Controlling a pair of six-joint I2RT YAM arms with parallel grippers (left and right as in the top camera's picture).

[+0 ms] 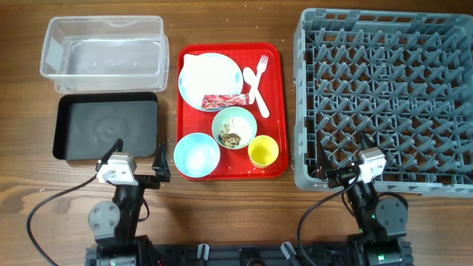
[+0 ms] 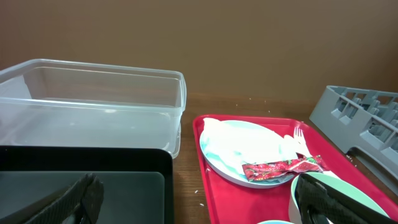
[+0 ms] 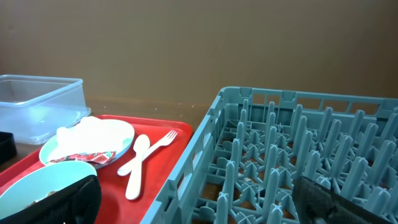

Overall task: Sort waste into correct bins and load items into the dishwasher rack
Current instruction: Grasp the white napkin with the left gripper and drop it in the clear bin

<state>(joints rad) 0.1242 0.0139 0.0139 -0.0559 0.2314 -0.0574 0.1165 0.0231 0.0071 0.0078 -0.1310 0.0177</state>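
Note:
On a red serving tray point(image 1: 274, 92) lie a pale blue plate point(image 1: 230, 72) with a white napkin point(image 1: 199, 70) and a red wrapper point(image 1: 224, 101), and a white fork and spoon point(image 1: 258, 83). A green bowl point(image 1: 234, 128) with food scraps, a blue bowl point(image 1: 196, 156) and a yellow cup point(image 1: 263, 151) stand there too. The clear tub point(image 1: 103, 21) and black tray point(image 1: 107, 127) stand left, the grey rack point(image 1: 384, 96) right. My left gripper point(image 1: 137, 157) is open and empty between the black tray and the red tray. My right gripper point(image 1: 346, 159) is open and empty over the rack's near left corner.
The left wrist view shows the black tray point(image 2: 87, 180), the clear tub point(image 2: 93, 99), the wrapper point(image 2: 283, 167) and small crumbs on the wood. The right wrist view shows rack pegs point(image 3: 280, 155) and the fork and spoon point(image 3: 140, 162). A brown wall stands behind the table.

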